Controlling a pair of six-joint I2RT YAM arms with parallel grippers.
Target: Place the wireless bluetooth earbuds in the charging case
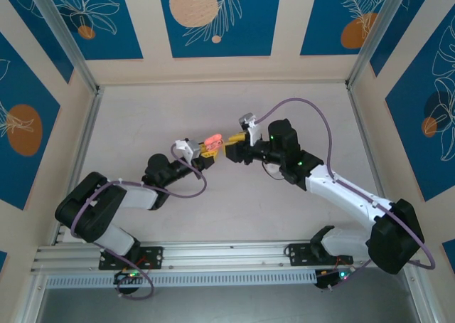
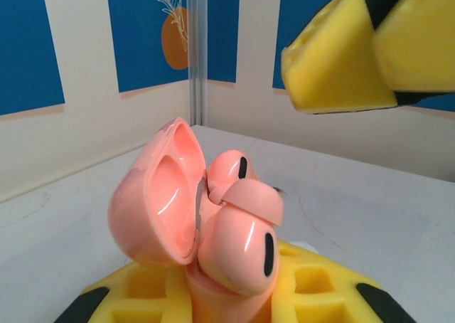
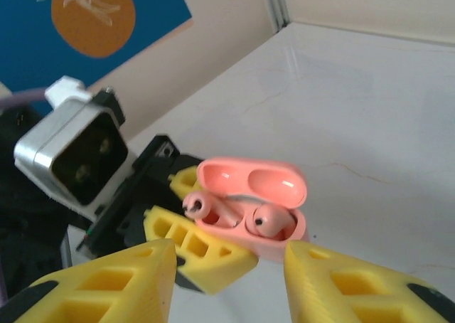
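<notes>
The pink charging case point(image 3: 288, 232) is held up off the table, its lid point(image 3: 252, 181) hinged open. My left gripper point(image 1: 205, 151) is shut on the case's body, its yellow fingers point(image 2: 320, 284) clamping it from below in the left wrist view. Both earbuds are in the case's mouth. One earbud point(image 3: 269, 220) sits down in its well. The other earbud point(image 3: 197, 205) leans out at a tilt. My right gripper point(image 3: 231, 284) stands open just in front of the case, with nothing between its fingers point(image 2: 341, 60), and hovers above and beyond the case point(image 2: 213, 294).
The white tabletop point(image 1: 213, 216) is walled by blue-and-cream patterned panels with metal corner posts point(image 1: 67, 38). The two arms meet tip to tip near the table's middle. A purple cable point(image 1: 313, 106) arcs over the right arm.
</notes>
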